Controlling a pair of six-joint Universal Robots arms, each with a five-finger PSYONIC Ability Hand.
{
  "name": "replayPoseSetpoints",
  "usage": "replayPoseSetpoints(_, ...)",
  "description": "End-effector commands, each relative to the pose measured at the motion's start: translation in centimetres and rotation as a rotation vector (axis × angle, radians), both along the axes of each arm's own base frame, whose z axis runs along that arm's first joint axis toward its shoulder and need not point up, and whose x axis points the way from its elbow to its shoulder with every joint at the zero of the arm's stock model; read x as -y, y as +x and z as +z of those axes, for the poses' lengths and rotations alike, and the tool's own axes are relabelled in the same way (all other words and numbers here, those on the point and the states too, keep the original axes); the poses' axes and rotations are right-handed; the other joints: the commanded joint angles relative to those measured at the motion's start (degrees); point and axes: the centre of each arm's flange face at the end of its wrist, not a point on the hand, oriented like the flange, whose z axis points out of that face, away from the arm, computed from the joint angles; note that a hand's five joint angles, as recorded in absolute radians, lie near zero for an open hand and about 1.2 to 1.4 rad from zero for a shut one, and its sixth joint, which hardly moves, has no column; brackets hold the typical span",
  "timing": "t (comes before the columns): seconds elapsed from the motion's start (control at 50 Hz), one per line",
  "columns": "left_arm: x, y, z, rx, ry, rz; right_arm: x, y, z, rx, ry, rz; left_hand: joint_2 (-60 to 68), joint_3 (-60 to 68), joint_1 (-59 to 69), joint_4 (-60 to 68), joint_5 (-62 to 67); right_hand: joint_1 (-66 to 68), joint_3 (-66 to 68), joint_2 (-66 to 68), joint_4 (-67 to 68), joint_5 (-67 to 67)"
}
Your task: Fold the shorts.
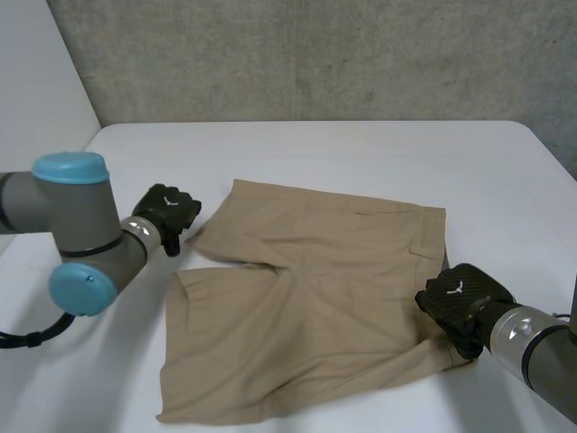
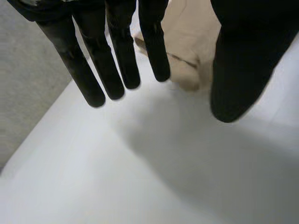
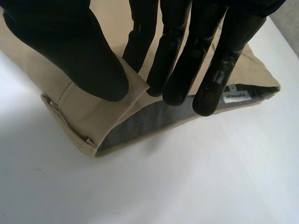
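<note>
At lower right, your right robot hand (image 1: 460, 302) pinches the waistband (image 3: 93, 114) of the shorts (image 1: 306, 298), likely to lift it, while your left robot hand (image 1: 169, 212) hovers spread beside a hem (image 2: 184, 70).

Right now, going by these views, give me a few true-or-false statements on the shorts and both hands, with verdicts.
1. The shorts lie spread on the white table. True.
2. The left hand grips a leg hem. False: its fingers are straight and hold nothing, just short of the hem corner.
3. The right hand pinches the waistband between thumb and fingers. True.
4. The shorts are already folded in half. False: both legs lie apart, not yet folded.
</note>
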Motion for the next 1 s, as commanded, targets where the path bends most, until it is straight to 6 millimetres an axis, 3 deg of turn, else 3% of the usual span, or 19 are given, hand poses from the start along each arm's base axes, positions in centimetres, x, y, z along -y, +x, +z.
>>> replayPoseSetpoints(0.02,-3.1,0.9,4.3,-0.057,-0.035,0.014,1.5,0.3,1.0,0.088,-0.048,-0.050,-5.2,-5.4,-3.1,-5.1,-5.2,24.3,12.2,12.4,11.8,12.5)
replayPoseSetpoints(0.12,-6.1,1.5,6.7,-0.156,-0.024,0.039,3.1,0.9,1.4,0.173,-0.082,-0.092,-8.1,-8.3,-6.0,-8.0,-8.1,24.3,12.2,12.4,11.8,12.5)
replayPoseSetpoints(0.14,-7.4,1.7,7.3,-0.199,-0.011,0.048,3.8,1.2,1.1,0.193,-0.077,-0.107,-8.6,-8.8,-6.5,-8.5,-8.6,24.3,12.2,12.4,11.8,12.5)
replayPoseSetpoints(0.22,-10.2,2.3,7.8,-0.280,0.031,0.069,4.7,1.4,0.9,0.214,-0.071,-0.127,-8.2,-8.5,-6.1,-8.2,-8.2,24.3,12.2,12.4,11.8,12.5)
replayPoseSetpoints(0.28,-14.0,2.9,7.6,-0.344,0.098,0.078,5.5,1.5,0.7,0.239,-0.079,-0.153,-8.1,-8.3,-6.0,-8.0,-8.1,24.3,12.2,12.4,11.8,12.5)
replayPoseSetpoints(0.36,-17.2,3.1,6.6,-0.362,0.182,0.078,6.3,1.4,0.9,0.256,-0.104,-0.187,-8.1,-8.3,-6.0,-8.0,-8.1,24.3,12.2,12.4,11.8,12.5)
replayPoseSetpoints(0.44,-19.1,3.5,5.6,-0.353,0.258,0.091,6.3,1.4,0.8,0.254,-0.104,-0.189,-8.1,-8.3,-6.0,-8.0,-8.1,24.3,12.2,12.4,11.8,12.5)
replayPoseSetpoints(0.58,-20.0,3.8,4.7,-0.352,0.323,0.121,6.1,1.4,0.3,0.248,-0.088,-0.189,-8.6,-8.8,-6.5,-8.5,-8.6,24.3,12.2,12.4,11.8,12.5)
replayPoseSetpoints(0.84,-17.7,4.1,3.2,-0.346,0.275,0.202,5.5,1.2,-0.2,0.240,-0.068,-0.193,-8.4,-8.6,-6.3,-8.3,-8.4,24.3,12.2,12.4,11.8,12.5)
replayPoseSetpoints(1.0,-16.8,3.7,0.4,-0.301,0.346,0.215,5.5,1.1,-0.1,0.240,-0.070,-0.197,-7.7,-8.0,-5.6,-7.7,-7.7,24.3,12.2,12.4,11.8,12.5)
